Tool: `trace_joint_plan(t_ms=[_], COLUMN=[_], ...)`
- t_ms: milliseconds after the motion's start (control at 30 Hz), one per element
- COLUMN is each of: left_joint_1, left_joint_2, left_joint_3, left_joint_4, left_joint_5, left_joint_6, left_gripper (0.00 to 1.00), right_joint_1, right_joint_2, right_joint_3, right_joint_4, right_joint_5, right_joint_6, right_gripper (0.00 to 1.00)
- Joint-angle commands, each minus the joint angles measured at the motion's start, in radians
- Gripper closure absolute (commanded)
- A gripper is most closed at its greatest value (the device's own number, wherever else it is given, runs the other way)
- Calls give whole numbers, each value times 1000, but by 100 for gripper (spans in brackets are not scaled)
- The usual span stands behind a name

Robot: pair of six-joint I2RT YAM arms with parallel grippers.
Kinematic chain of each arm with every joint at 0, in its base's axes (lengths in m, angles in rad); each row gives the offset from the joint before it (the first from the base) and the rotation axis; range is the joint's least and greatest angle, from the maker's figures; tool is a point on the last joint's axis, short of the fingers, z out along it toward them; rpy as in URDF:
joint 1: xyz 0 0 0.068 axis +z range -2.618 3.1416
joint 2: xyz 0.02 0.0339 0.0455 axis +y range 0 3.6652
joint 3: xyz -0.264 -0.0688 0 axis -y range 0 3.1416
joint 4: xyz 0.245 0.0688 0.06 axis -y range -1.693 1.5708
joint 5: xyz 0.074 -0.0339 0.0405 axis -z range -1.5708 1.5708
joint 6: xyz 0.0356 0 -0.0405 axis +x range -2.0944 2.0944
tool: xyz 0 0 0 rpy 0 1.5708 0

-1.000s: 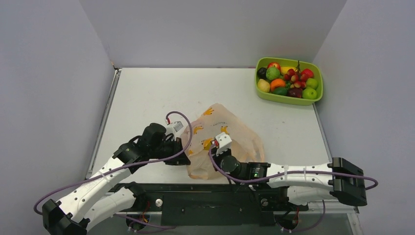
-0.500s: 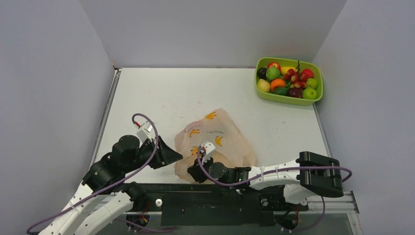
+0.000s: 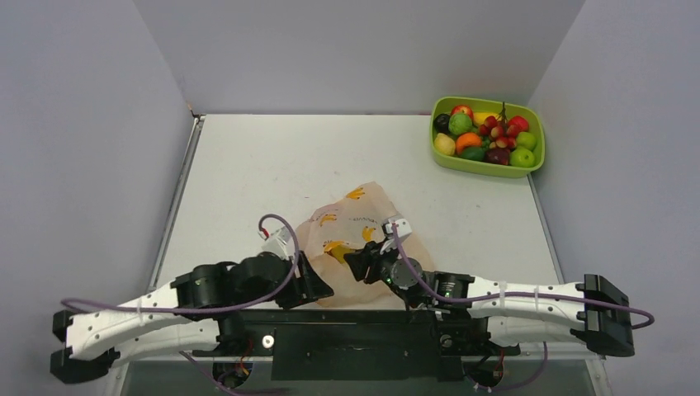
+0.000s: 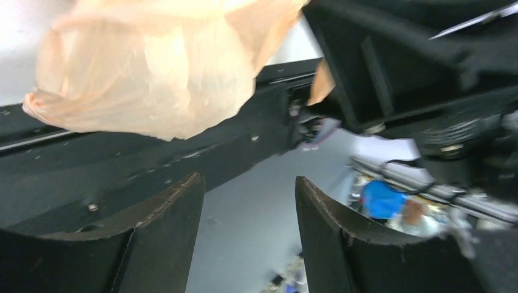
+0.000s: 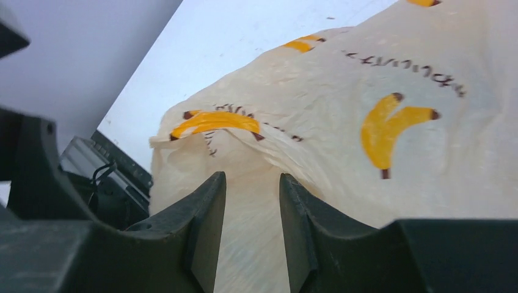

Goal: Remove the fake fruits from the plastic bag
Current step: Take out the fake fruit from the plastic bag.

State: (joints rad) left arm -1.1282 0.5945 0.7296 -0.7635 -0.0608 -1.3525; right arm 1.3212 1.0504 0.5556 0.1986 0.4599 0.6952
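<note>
A: One white table point(image 3: 264, 165) is carrying a thin crinkly peach-orange plastic bag point(image 3: 371, 223), lying crumpled at the near edge.
B: Lime-green rectangular tray point(image 3: 483, 168), far right corner, is holding the glossy fake fruits point(image 3: 487, 136). Grippers?
A: Left gripper point(image 4: 247, 183) is gaping empty beside the bag. Right gripper point(image 5: 251, 177) is standing slightly apart, facing it.

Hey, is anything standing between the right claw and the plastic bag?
Nothing visible does. The right claw faces the plastic bag head-on, jaws parted, with only the bag's own crinkled film in front of it.
</note>
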Motion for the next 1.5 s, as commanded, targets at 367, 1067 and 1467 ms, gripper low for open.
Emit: trace_joint_plan(t_ms=[367,1067,1467], left_joint_1=[-290,-169,-169], left_joint_2=[342,211,268], left_joint_3=[-6,-111,-146], left_joint_4=[56,-57,320], left_joint_5=[-642,-592,-204], left_joint_6=[-424,-32,271], left_gripper=[44,100,100], right_joint_1=[-57,-145,-187], right_joint_2=[-48,27,-124], right_joint_3=[-121,-77,-74], right_joint_4=[27,-208,-270], right_joint_5=[-99,285,224], right_joint_6=[-74,6,-139], right_gripper=[63,72,74])
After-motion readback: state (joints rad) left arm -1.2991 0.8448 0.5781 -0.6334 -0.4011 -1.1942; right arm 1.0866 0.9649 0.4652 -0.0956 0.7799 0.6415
